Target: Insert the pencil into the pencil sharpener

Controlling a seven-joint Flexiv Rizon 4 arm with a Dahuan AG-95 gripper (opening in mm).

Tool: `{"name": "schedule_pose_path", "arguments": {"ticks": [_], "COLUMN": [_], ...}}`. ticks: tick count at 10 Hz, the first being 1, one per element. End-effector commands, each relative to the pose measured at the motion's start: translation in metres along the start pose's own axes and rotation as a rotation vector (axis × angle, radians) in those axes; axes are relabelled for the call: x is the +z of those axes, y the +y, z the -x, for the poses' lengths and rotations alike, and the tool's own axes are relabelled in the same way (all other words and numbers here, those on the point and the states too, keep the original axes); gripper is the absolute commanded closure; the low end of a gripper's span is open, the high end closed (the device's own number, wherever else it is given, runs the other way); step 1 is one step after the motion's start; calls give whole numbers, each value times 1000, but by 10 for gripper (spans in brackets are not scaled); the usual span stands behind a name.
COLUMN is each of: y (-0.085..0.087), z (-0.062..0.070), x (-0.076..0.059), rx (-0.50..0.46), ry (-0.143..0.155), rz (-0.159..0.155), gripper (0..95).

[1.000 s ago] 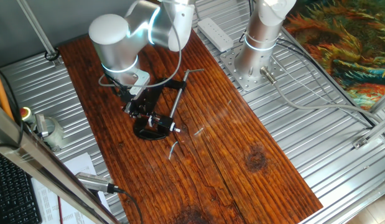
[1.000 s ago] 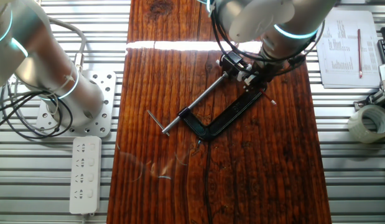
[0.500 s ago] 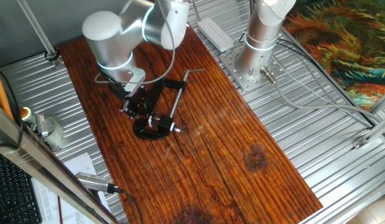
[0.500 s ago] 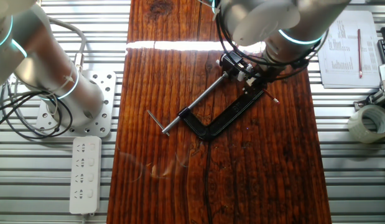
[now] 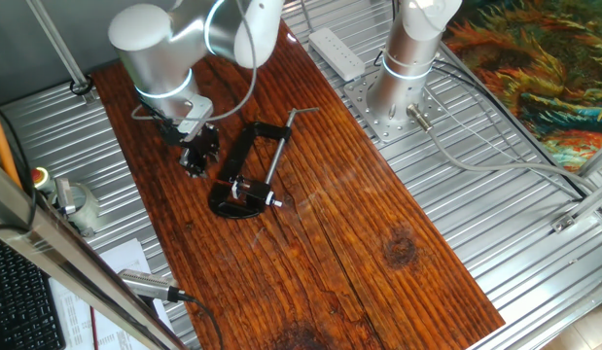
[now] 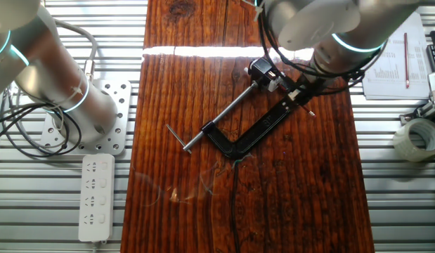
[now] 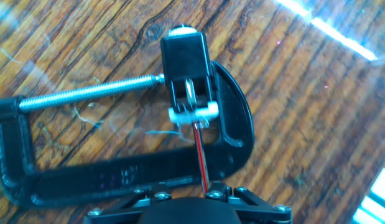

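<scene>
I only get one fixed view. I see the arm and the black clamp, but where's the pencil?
Observer: In the hand view, the pencil runs straight from the gripper to the sharpener.
Operator: Is its tip inside?
Observer: It meets the sharpener's white front. I cannot tell how deep it goes.
Operator: Why doesn't the sharpener slide away?
Observer: The clamp squeezes it, and the screw presses against its side.

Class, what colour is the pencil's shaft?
Dark red; the pencil shows best in the hand view.
</scene>
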State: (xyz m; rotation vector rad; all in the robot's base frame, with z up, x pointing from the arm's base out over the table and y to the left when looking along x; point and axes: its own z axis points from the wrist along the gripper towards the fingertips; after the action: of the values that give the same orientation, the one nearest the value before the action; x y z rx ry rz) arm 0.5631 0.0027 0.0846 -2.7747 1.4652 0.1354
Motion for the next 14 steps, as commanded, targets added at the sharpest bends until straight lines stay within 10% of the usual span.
{"name": "schedule_pose_path", "arguments": {"ticks": [1,2,3,14], "y": [2,2,2,11], "z": [-3,-4,-3,26], "x": [-3,-3,-5,-31], "rx": [8,25,31,8], "ry": [13,11,16,67], "rz": [4,8,12,-18], "gripper": [570,570,950,950]}}
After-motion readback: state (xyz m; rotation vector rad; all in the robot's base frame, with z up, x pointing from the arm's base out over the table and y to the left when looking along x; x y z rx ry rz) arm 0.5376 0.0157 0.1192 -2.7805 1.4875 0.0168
